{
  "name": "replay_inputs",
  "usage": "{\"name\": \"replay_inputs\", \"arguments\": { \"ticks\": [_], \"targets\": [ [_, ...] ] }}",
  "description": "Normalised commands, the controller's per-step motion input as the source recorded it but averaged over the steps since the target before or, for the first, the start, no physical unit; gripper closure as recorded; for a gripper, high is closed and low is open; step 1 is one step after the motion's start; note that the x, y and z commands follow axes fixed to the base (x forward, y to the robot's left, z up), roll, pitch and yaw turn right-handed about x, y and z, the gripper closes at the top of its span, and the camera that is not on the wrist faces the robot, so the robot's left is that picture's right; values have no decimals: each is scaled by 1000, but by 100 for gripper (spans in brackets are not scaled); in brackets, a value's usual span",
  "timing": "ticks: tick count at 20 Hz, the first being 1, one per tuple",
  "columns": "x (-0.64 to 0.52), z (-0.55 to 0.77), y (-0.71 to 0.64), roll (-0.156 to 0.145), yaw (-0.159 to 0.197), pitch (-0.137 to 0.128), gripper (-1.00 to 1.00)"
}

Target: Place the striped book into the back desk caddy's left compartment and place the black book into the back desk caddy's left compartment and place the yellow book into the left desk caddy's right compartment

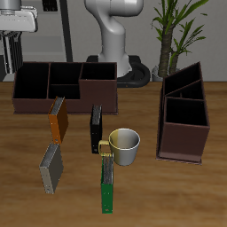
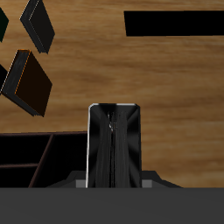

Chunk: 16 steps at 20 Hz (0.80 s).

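The back desk caddy (image 1: 62, 84) stands at the table's rear, and the left desk caddy (image 1: 183, 111) runs along one side. In front of the back caddy lies the yellow book (image 1: 58, 117), orange-brown in look. The black book (image 1: 96, 129) is beside it. The grey book (image 1: 50, 167) lies nearer the front edge. My gripper (image 1: 12, 53) hangs high beyond the back caddy's outer end, holding the striped book. In the wrist view its fingers (image 2: 101, 144) are apart with the striped book between them. That view also shows the yellow book (image 2: 26, 83), the grey book (image 2: 39, 22) and the back caddy (image 2: 35, 157).
A white mug (image 1: 125, 144) stands beside the black book, touching the end of a green book (image 1: 107, 182) that reaches toward the front edge. The robot's base (image 1: 111, 40) and a potted plant (image 1: 173, 31) stand behind the caddies.
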Motion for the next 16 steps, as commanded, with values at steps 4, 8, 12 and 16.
{"name": "replay_inputs", "arguments": {
  "ticks": [4,8,12,16],
  "targets": [
    [25,-281,168,-26,-19,46,100],
    [17,-210,160,-12,-25,49,100],
    [-69,-25,298,3,-12,13,100],
    [-72,-59,376,-38,5,51,100]
  ]
}}
